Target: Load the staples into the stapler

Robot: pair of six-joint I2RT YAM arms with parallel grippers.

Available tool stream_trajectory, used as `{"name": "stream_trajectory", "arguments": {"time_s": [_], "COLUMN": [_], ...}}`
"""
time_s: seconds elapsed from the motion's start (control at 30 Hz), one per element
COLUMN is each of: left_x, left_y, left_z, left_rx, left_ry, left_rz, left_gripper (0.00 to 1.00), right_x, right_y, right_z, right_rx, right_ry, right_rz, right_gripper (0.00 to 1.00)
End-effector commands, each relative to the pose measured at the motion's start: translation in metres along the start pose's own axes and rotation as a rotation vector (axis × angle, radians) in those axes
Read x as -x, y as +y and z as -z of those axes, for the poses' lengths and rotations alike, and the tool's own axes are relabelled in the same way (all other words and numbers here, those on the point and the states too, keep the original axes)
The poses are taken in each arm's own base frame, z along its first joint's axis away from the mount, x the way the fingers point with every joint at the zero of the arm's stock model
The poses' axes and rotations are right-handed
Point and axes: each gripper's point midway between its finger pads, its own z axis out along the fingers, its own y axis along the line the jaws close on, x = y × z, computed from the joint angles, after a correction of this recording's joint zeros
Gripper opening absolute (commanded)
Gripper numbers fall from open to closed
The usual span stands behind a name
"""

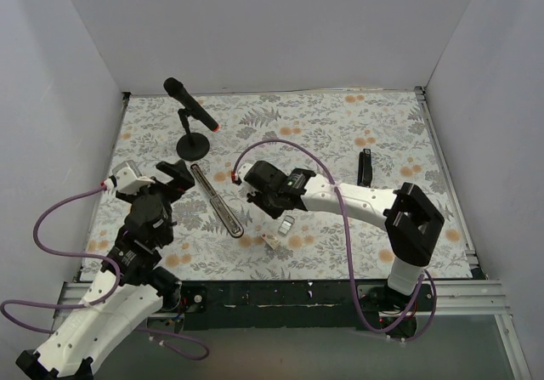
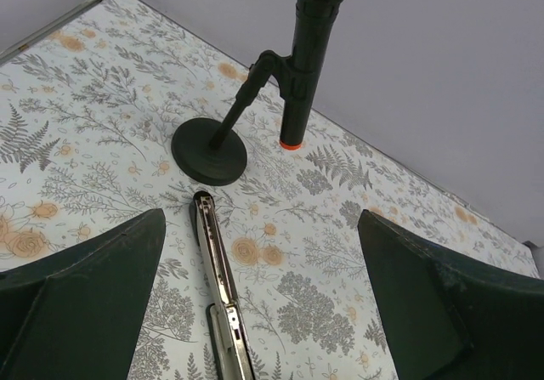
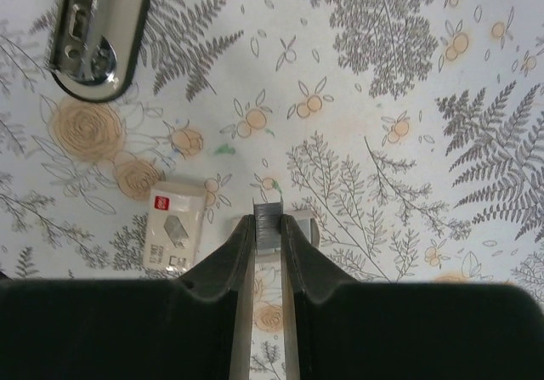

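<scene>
Standing just beyond the stapler (image 2: pixel 219 278) is a black microphone (image 2: pixel 310 48).

light: bright, even | shadows: soft | wrist-view foreground: possibly slightly blurred

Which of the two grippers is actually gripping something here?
The right gripper, closed on the small grey staple block. The left gripper stands wide open and empty, near the stapler.
</scene>
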Motion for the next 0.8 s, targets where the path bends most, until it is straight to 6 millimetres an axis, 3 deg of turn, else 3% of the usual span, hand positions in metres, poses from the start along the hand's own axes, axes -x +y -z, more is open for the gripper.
{"name": "stream_trajectory", "arguments": {"time_s": [0.0, 0.13, 0.37, 0.5, 0.77], "left_x": [0.009, 0.014, 0.019, 0.021, 0.018], "left_y": [0.016, 0.022, 0.029, 0.030, 0.031], "left_z": [0.002, 0.005, 0.006, 0.006, 0.003], "left_rx": [0.069, 0.097, 0.122, 0.124, 0.123], "left_ry": [-0.037, -0.060, -0.083, -0.088, -0.078], "left_rz": [0.027, 0.054, 0.086, 0.100, 0.102], "left_gripper": [0.98, 0.98, 0.98, 0.98, 0.98], "right_x": [0.063, 0.102, 0.138, 0.145, 0.147], "right_y": [0.009, 0.021, 0.045, 0.055, 0.063], "right_z": [0.011, 0.006, -0.010, -0.026, -0.041], "right_rx": [-0.024, -0.002, 0.016, 0.008, -0.033], "right_ry": [-0.204, -0.337, -0.397, -0.401, -0.413], "right_rz": [-0.127, -0.216, -0.264, -0.284, -0.320], "right_gripper": [0.13, 0.13, 0.14, 0.14, 0.14]}}
